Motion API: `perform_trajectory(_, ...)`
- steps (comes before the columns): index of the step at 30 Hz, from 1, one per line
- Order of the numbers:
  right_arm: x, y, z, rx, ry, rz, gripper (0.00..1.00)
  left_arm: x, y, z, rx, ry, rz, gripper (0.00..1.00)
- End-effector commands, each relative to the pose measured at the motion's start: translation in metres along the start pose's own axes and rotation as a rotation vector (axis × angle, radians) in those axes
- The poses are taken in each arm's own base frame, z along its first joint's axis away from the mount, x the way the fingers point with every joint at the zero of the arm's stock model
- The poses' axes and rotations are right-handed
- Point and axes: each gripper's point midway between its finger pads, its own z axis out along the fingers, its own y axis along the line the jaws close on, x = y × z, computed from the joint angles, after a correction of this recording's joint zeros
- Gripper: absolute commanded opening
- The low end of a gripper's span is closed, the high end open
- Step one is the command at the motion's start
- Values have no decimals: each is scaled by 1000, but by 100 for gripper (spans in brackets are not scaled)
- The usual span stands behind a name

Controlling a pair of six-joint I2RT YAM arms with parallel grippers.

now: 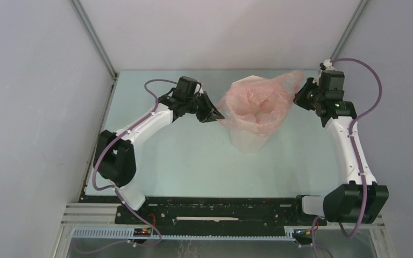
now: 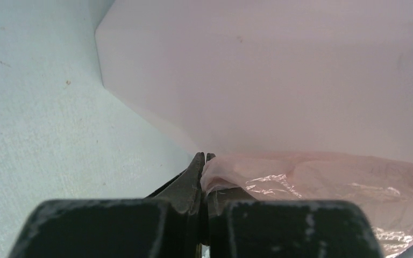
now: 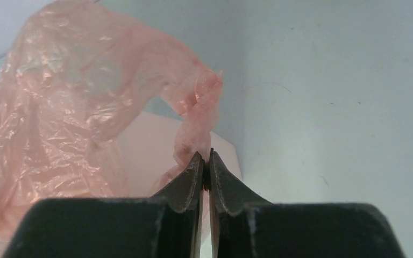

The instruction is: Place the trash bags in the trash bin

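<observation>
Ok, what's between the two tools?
The trash bin, draped with the trash bag, stands between left tool and right tool in the top view; each pinches a bag edge.

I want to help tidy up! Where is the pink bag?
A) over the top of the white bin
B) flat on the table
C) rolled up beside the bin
A: the pink trash bag drapes over the open top of the white trash bin.

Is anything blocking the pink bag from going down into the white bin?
Nothing visible blocks it. The pink bag already drapes over the white bin's open top, with the left fingers and right fingers pinching its edges on either side.
</observation>
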Motion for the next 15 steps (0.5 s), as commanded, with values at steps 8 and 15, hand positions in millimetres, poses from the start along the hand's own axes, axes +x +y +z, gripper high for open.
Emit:
perform_trajectory(8, 52, 5, 38, -124, 271, 32, 28, -19, -3, 12, -19, -24, 111, 4)
perform_trajectory(15, 14, -7, -35, -36, 133, 36, 66, -18, -13, 6, 3, -23, 125, 6)
